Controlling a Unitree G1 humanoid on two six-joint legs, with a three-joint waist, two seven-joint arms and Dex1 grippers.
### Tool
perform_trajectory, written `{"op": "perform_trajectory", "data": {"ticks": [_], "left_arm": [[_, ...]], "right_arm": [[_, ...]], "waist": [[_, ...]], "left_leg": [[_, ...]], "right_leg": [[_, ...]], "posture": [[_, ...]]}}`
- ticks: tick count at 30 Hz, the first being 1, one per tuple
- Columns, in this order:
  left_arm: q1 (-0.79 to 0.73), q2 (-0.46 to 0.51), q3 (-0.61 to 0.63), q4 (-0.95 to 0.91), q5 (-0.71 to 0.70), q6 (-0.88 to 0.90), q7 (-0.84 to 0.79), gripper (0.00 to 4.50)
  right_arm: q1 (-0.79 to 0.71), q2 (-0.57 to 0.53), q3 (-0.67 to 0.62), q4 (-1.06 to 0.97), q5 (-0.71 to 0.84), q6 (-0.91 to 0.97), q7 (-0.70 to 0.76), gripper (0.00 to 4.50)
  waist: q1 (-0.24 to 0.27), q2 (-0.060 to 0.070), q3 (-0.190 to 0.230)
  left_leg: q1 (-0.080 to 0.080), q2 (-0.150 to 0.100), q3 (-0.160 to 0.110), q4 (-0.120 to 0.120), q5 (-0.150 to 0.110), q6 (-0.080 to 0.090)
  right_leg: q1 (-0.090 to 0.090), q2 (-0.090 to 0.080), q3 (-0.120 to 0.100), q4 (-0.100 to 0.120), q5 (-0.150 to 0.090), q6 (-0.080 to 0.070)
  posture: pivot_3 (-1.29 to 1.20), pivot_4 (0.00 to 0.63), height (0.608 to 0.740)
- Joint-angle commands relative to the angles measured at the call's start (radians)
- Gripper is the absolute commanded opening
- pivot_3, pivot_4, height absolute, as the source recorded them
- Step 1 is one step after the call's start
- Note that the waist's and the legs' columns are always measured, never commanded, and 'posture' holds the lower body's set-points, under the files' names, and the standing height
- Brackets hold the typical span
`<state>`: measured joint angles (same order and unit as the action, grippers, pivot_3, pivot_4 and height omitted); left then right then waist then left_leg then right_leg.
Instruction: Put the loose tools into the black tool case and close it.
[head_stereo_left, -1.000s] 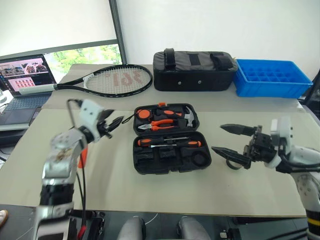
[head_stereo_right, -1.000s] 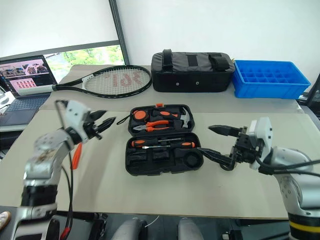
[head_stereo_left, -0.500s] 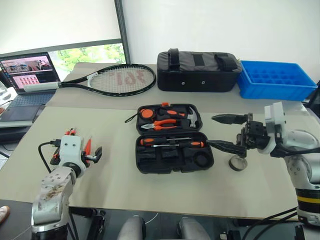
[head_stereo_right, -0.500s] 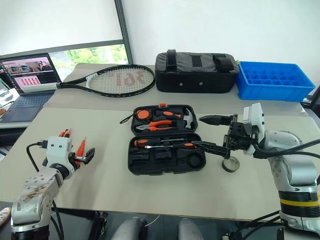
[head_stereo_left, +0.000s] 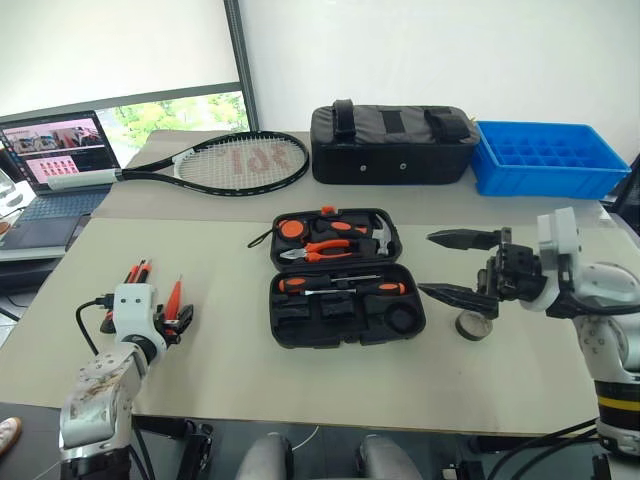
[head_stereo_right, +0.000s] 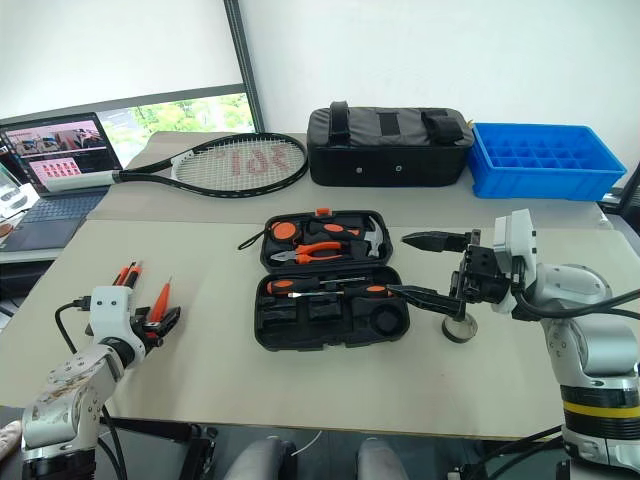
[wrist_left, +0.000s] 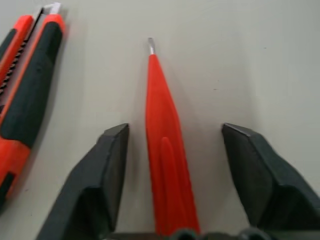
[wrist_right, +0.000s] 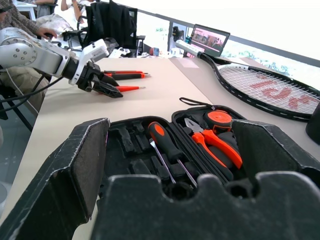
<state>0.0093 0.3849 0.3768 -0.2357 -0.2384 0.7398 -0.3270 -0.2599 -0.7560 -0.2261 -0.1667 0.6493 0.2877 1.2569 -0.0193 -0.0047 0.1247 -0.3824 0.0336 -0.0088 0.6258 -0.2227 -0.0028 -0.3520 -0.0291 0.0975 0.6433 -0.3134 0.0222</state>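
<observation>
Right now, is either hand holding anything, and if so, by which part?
Nothing is held. The left hand is open astride the small orange screwdriver, its fingers not touching it. The right hand hangs open beside the tool case.

The two eye views look from the head forward and down over the whole table (head_stereo_left: 300, 400), from its near edge to the far edge, and they share nearly the same scene. The left wrist view looks down from very near on the small orange screwdriver (wrist_left: 165, 150). The right wrist view looks low across the open black tool case (wrist_right: 165, 150) toward the table's left edge.
</observation>
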Motion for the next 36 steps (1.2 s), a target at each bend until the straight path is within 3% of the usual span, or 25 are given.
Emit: {"op": "perform_trajectory", "data": {"ticks": [1, 4, 7, 11, 17, 21, 29, 36], "left_arm": [[0.018, 0.013, -0.007, 0.045, -0.004, 0.025, 0.003, 1.51], [0.016, 0.017, -0.008, 0.049, -0.003, 0.014, 0.009, 0.49], [-0.029, 0.023, 0.007, 0.031, -0.027, -0.065, -0.016, 0.49], [-0.143, 0.066, -0.029, -0.017, -0.145, -0.193, -0.224, 0.49], [-0.344, 0.234, -0.343, 0.088, -0.093, -0.463, -0.705, 0.49], [-0.535, 0.259, -0.547, 0.235, 0.011, -0.534, -0.875, 0.49], [-0.690, 0.216, -0.731, 0.330, 0.138, -0.459, -0.907, 0.49], [-0.679, 0.186, -0.761, 0.317, 0.177, -0.347, -0.862, 0.49]], "right_arm": [[0.008, -0.018, -0.049, -0.020, 0.009, -0.031, 0.000, 4.50], [0.021, -0.020, -0.065, -0.024, 0.011, -0.032, -0.005, 4.50], [0.051, -0.029, -0.100, -0.026, 0.014, -0.030, -0.009, 4.50], [0.102, -0.045, -0.156, -0.013, 0.017, -0.039, -0.001, 4.50], [0.165, -0.065, -0.202, 0.052, -0.006, -0.086, 0.045, 4.50], [0.190, -0.071, -0.204, 0.070, -0.038, -0.141, 0.061, 4.50], [0.279, -0.062, -0.238, -0.016, -0.021, -0.142, 0.025, 4.50], [0.328, -0.057, -0.272, -0.044, -0.006, -0.144, 0.011, 4.50]], "waist": [[-0.003, 0.001, -0.001], [-0.005, 0.001, -0.001], [-0.003, 0.001, -0.001], [0.009, -0.003, 0.001], [0.007, -0.001, 0.000], [0.005, -0.001, 0.000], [-0.011, -0.003, 0.003], [-0.007, -0.004, 0.004]], "left_leg": [[0.000, 0.000, 0.000, 0.000, 0.000, 0.000], [0.001, 0.000, 0.000, 0.000, 0.000, 0.000], [0.001, 0.000, 0.001, 0.000, 0.000, 0.000], [-0.002, 0.000, 0.006, 0.000, 0.001, -0.001], [-0.002, -0.002, 0.010, -0.002, 0.001, -0.002], [-0.003, -0.002, 0.010, -0.001, 0.001, -0.002], [-0.005, 0.000, 0.009, -0.001, 0.001, -0.001], [-0.005, 0.000, 0.008, 0.001, 0.001, -0.001]], "right_leg": [[0.000, 0.000, 0.000, 0.000, 0.000, 0.000], [0.000, 0.000, 0.001, 0.001, 0.000, 0.000], [0.000, 0.000, 0.000, 0.001, 0.000, 0.000], [-0.001, 0.000, -0.002, 0.001, 0.000, 0.000], [0.000, -0.001, -0.001, -0.005, 0.000, 0.000], [0.000, 0.001, -0.001, -0.005, 0.000, 0.000], [-0.001, 0.005, 0.001, -0.003, 0.000, 0.000], [-0.001, 0.005, 0.001, -0.002, -0.001, 0.001]], "posture": [[0.00, 0.150, 0.707], [0.00, 0.150, 0.707], [0.00, 0.150, 0.707], [0.00, 0.150, 0.707], [0.00, 0.150, 0.707], [0.00, 0.150, 0.707], [0.00, 0.150, 0.707], [0.00, 0.150, 0.707]]}}
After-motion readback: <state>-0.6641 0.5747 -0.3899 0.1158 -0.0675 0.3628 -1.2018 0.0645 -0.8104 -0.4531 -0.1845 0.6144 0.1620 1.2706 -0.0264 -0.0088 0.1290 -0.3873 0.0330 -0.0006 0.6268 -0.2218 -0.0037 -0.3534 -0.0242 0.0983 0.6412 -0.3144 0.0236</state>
